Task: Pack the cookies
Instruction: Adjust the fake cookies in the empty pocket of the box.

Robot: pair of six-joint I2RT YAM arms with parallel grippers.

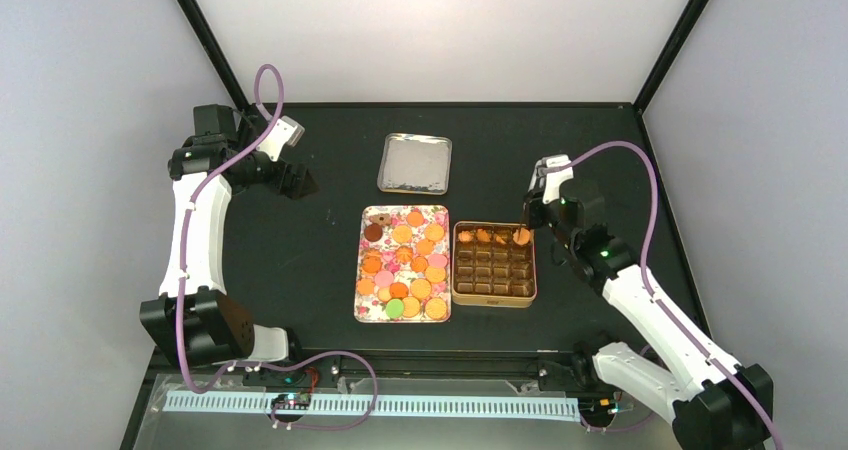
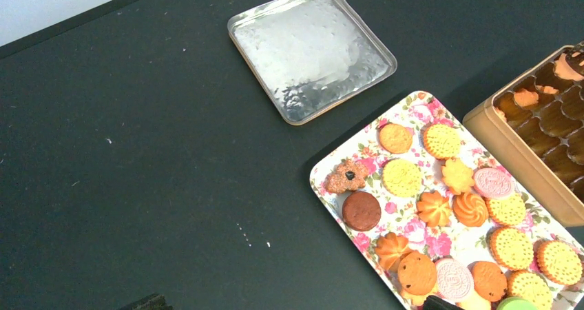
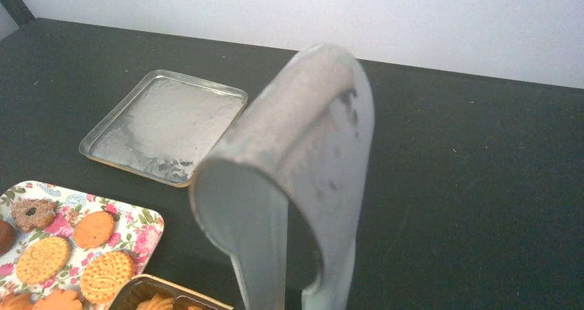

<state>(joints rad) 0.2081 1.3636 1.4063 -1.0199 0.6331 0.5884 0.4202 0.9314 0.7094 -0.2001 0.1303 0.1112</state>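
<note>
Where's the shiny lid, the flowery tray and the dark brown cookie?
shiny lid (image 1: 415, 163), top view, its middle.
flowery tray (image 2: 418, 107), left wrist view, bare far corner.
dark brown cookie (image 2: 361, 210), left wrist view, its middle.

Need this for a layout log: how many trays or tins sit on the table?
3: a silver tray at the far middle, a floral tray with cookies nearer, and a brown tin just right of it. None seems hidden.

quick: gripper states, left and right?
left gripper: open, holding nothing.
right gripper: at the tin's far right corner, by an orange cookie; open or shut cannot be told.
</note>
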